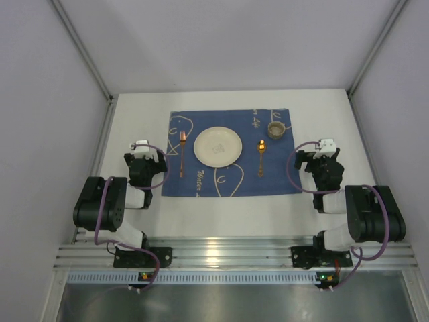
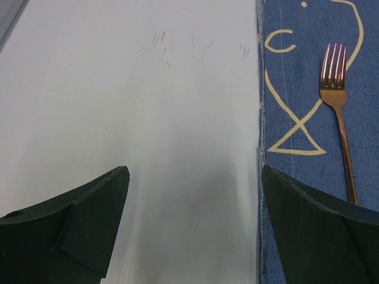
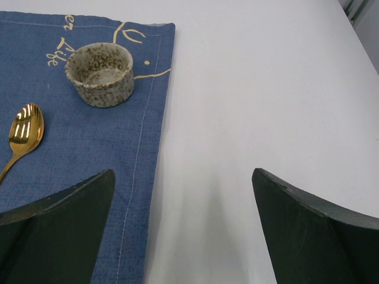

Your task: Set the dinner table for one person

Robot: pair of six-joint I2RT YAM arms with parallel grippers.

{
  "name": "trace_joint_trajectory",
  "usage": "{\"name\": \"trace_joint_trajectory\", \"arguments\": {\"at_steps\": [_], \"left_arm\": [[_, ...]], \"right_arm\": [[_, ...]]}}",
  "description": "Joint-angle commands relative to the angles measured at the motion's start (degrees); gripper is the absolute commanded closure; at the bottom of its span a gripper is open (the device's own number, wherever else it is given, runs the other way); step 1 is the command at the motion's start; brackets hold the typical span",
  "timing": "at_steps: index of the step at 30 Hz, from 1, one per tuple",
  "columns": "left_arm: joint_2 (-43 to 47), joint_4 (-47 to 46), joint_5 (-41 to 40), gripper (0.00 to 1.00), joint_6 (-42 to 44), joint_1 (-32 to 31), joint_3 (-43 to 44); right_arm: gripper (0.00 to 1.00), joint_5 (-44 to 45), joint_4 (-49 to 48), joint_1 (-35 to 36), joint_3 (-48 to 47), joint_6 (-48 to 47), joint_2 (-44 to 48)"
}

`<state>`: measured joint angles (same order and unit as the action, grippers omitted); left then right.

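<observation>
On the white dinner table [image 1: 134, 121] lies a blue fish-patterned mat [image 1: 231, 181]. A cream plate [image 1: 218, 145] sits at the mat's middle, with a copper fork [image 1: 181, 153] [image 2: 339, 106] to its left and a gold spoon [image 1: 261, 156] [image 3: 22, 133] to its right. A speckled small cup [image 1: 276, 129] [image 3: 102, 73] stands at the mat's far right corner. My left gripper [image 1: 141, 145] [image 2: 195, 177] hangs open over bare table just left of the mat. My right gripper [image 1: 322, 145] [image 3: 183, 177] is open too, over the mat's right edge, nothing between its fingers.
Silver aluminium rails [image 1: 234, 255] run along the near edge by the arm bases. Grey walls close in the table on the left, right and far sides.
</observation>
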<state>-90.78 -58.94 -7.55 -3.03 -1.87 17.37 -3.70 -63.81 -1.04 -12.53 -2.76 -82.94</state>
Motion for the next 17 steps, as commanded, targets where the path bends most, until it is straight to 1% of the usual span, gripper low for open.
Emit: {"name": "trace_joint_trajectory", "arguments": {"at_steps": [1,6,17], "left_arm": [[0.61,-4.26,-0.01,0.02,0.13,0.02,0.56],[0.69,-4.26,-0.09,0.02,0.13,0.02,0.56],[0.69,-4.26,-0.01,0.02,0.13,0.02,0.56]], "right_arm": [[0.0,-0.51,-3.42,-0.28,-1.79,0.74,-0.12],[0.0,-0.69,-2.37,-0.37,-1.97,0.66,0.14],[0.0,-0.51,-3.42,-0.37,-1.79,0.66,-0.12]]}}
